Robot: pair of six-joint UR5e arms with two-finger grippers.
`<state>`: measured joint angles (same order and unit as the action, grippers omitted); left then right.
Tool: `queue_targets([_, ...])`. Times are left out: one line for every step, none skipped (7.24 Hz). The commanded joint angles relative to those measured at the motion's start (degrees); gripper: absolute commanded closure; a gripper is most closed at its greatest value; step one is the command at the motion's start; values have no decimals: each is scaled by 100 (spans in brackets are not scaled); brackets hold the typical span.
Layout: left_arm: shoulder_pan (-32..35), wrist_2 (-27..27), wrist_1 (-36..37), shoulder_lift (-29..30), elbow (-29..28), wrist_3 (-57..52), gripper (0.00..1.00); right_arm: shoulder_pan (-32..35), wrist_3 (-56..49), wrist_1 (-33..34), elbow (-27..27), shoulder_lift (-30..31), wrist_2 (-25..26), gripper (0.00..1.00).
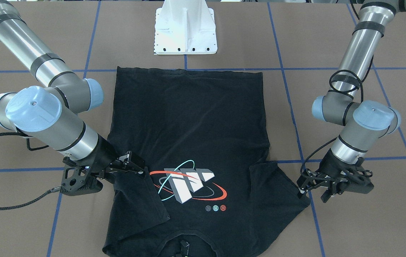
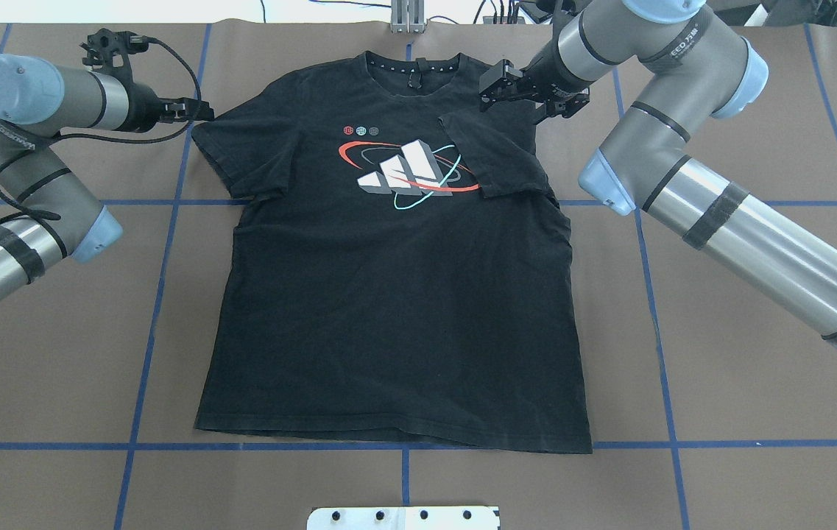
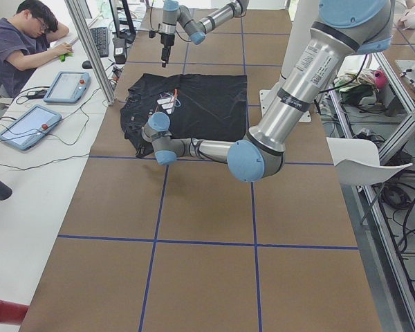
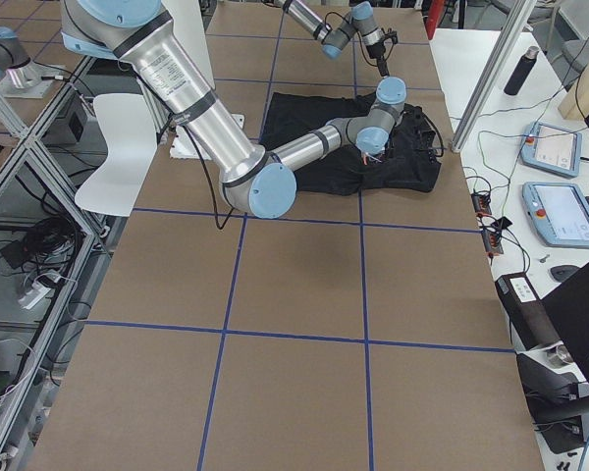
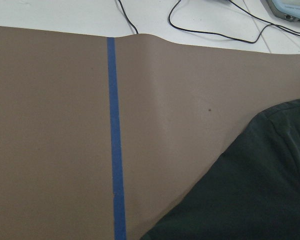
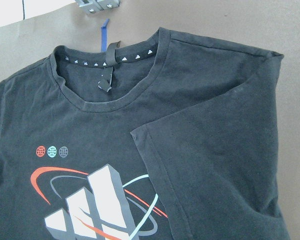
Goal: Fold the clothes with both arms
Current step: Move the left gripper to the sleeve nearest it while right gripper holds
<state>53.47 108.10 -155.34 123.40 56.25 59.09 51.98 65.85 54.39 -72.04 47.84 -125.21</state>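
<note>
1. Beneath both grippers: a table [image 2: 742,309] wrapped in brown paper and gridded with blue tape lines [image 2: 157,309].
2. Behind the grippers, on the robot's side of the table: a white pedestal base [image 1: 185,34], bolted down.
3. Beyond the grippers, past the table's far edge: a white desk [image 3: 28,180] carrying two tablet-like pendants [image 3: 68,86], loose cables and a keyboard [image 3: 100,38], with a person [image 3: 17,41] seated at it, leaning forward.
4. Well behind both arms: a white chair [image 4: 128,147] among aluminium framing and floor cables.
5. Between the two grippers: the black T-shirt [image 2: 389,316], spread flat with the print up, collar [image 6: 110,75] on the side away from the pedestal, hem toward it.
6. Right gripper [image 1: 136,164]: jaws apart, nothing held, poised at the top corner of the right sleeve [image 2: 495,154]. No contact with the cloth.
7. Just inward of the right gripper: that sleeve folded onto the chest, its edge lapping the red and teal rings of the logo [image 2: 407,173].
8. Left gripper [image 1: 312,196]: jaws apart, nothing held, low over bare paper.
9. Just inward of the left gripper: the left sleeve [image 2: 230,158], flat and unfolded, only its edge and one tape line showing in the left wrist view.
</note>
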Motion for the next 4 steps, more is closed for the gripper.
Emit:
queue_targets([-56,-26,-5,201,-306,-2,19,-12,-2,54,-64,24,5,0])
queue_targets([-56,-26,3,228,-351,-2,22,-12,-2,54,-55,15,-3,0])
queue_targets([-64,-26,3,237,-395,-2,25,-12,-2,54,-47,15,-3,0])
queue_targets([-56,-26,3,238,-422,-2,25,-12,-2,54,-47,15,-3,0])
